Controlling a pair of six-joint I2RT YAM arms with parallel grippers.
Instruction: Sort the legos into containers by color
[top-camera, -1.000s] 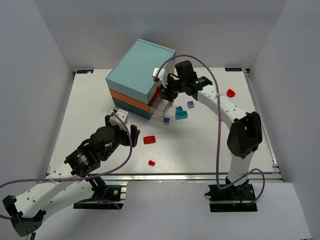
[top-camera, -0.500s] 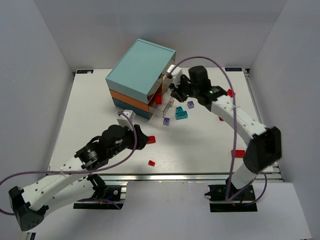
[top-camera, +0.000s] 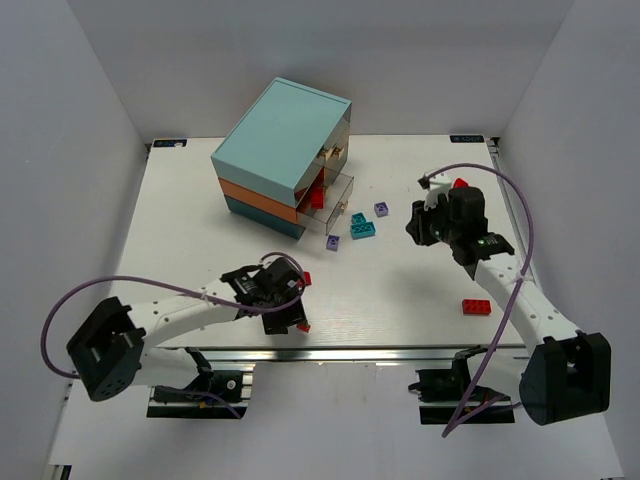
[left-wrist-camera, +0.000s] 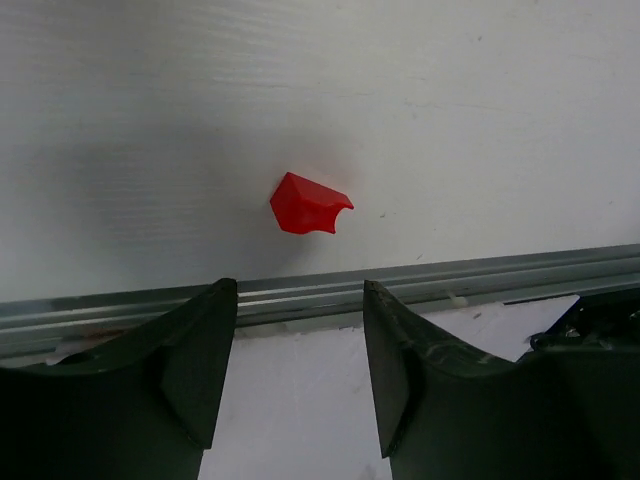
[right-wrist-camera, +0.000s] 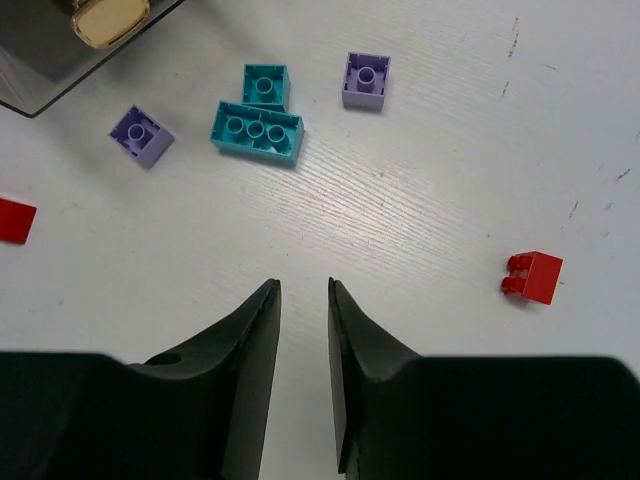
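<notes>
The chest (top-camera: 285, 150) stands at the back left, its middle clear drawer (top-camera: 335, 195) pulled out with red bricks inside. My left gripper (top-camera: 290, 312) is open and empty, low over the table's front edge, and a small red piece (left-wrist-camera: 308, 203) lies just ahead of its fingertips (left-wrist-camera: 205, 330). It also shows in the top view (top-camera: 303, 326). My right gripper (right-wrist-camera: 303, 285) is narrowly open and empty, to the right of the teal bricks (right-wrist-camera: 257, 131) and two lavender bricks (right-wrist-camera: 366, 78) (right-wrist-camera: 140, 135). A red brick (right-wrist-camera: 533, 276) lies to its right.
More red bricks (top-camera: 305, 278) lie at the front right (top-camera: 477, 307), at the back right (top-camera: 461, 184) and by the left gripper. The drawer's gold handle (right-wrist-camera: 108, 18) sits at the upper left of the right wrist view. A metal rail (left-wrist-camera: 450, 280) edges the table front.
My right gripper has pulled back from the open drawer to the right side of the table. My left gripper has swung forward and down to the small red piece at the front edge.
</notes>
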